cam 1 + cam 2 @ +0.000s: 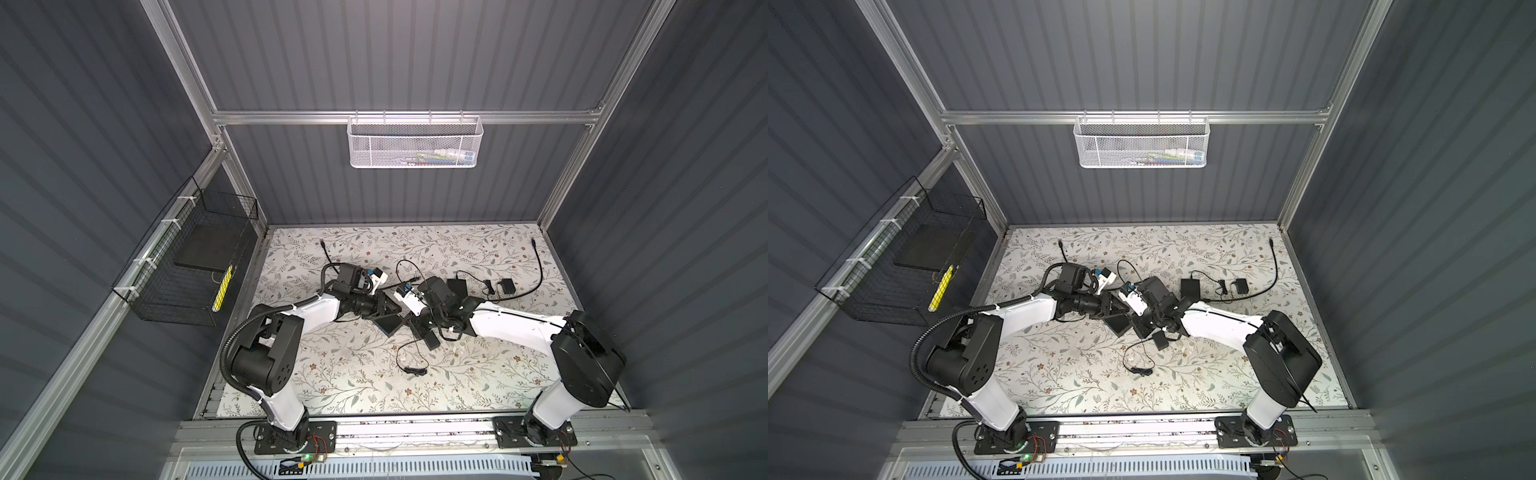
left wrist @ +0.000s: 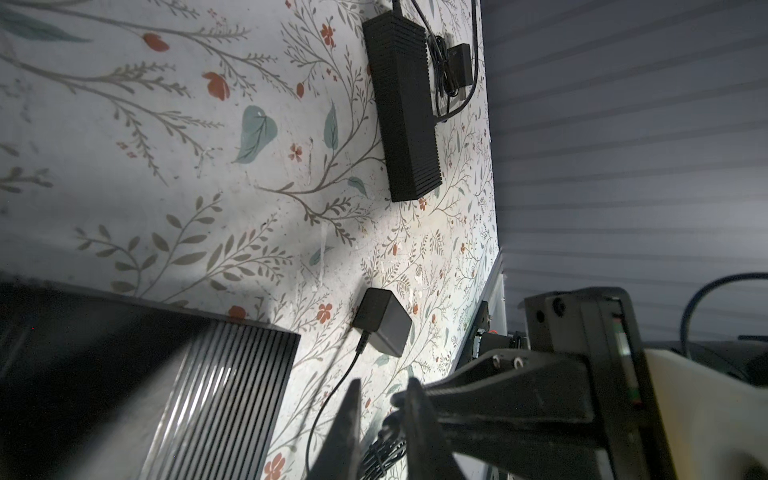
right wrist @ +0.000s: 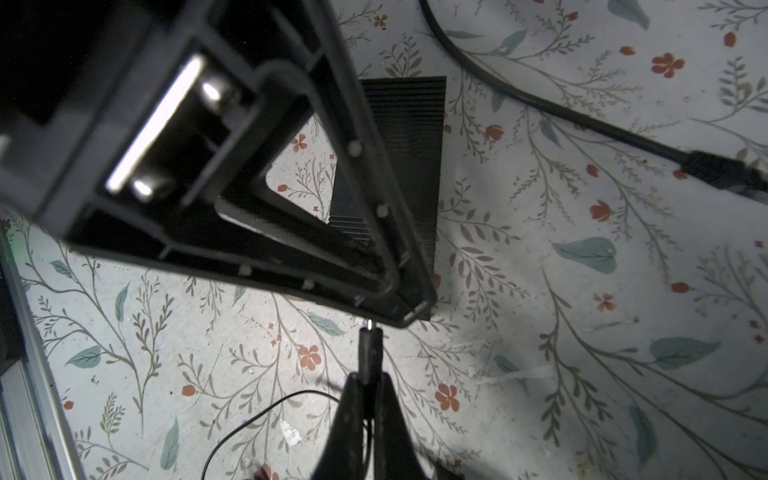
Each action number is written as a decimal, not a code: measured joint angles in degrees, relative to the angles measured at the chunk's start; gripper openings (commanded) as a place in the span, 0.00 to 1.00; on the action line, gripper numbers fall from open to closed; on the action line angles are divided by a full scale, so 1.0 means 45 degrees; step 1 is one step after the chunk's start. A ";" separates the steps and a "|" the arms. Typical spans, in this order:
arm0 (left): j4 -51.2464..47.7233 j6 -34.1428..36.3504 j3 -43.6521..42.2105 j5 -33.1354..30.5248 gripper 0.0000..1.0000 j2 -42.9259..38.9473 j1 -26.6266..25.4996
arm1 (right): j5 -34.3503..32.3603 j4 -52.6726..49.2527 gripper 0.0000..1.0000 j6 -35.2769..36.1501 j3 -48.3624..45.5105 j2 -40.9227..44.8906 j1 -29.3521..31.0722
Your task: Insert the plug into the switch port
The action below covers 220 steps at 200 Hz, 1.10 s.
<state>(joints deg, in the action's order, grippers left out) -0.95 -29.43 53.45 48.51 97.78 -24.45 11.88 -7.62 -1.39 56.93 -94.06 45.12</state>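
My right gripper (image 3: 368, 378) is shut on the black barrel plug (image 3: 369, 345). The plug's metal tip points at the fingers of my left gripper (image 2: 384, 395) and sits right at their edge. The left jaws stand a narrow gap apart, with patterned table and coiled thin cable showing between them. A dark end lies against one finger (image 2: 415, 415); I cannot tell whether they touch. The switch, a ribbed black box (image 1: 390, 325) (image 3: 399, 166) (image 2: 216, 395), lies flat under both grippers. Its port is hidden. In both top views the grippers meet mid-table (image 1: 1125, 309).
A longer ribbed black box (image 2: 403, 104) (image 1: 457, 286) lies further back. A small cube adapter (image 2: 384, 328) lies close by with its thin cable (image 1: 411, 361) looping forward. Another adapter (image 1: 507, 286) and thick black cables (image 1: 538, 270) (image 3: 540, 104) lie at the back. Wire baskets hang on the walls.
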 measured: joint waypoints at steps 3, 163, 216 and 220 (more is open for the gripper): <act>0.0034 0.0005 -0.0005 0.0010 0.18 0.0000 0.0000 | -0.0010 0.0010 0.00 -0.0005 0.0010 -0.0015 -0.0005; 0.0325 -0.0180 -0.0063 0.0282 0.00 0.0005 0.0000 | -0.0311 0.0194 0.16 -0.0024 0.0005 -0.0049 -0.0107; 0.0321 -0.0180 -0.0063 0.0287 0.00 0.0029 0.0000 | -0.0287 0.0311 0.20 0.0024 -0.0146 0.0155 -0.0340; 0.0325 -0.0180 -0.0063 0.0282 0.00 0.0029 0.0000 | -0.0257 0.0316 0.20 0.0034 -0.0146 0.0155 -0.0345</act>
<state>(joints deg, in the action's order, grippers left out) 0.51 -30.24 53.17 49.78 97.91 -24.45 10.72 -6.20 -1.23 56.27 -93.36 43.57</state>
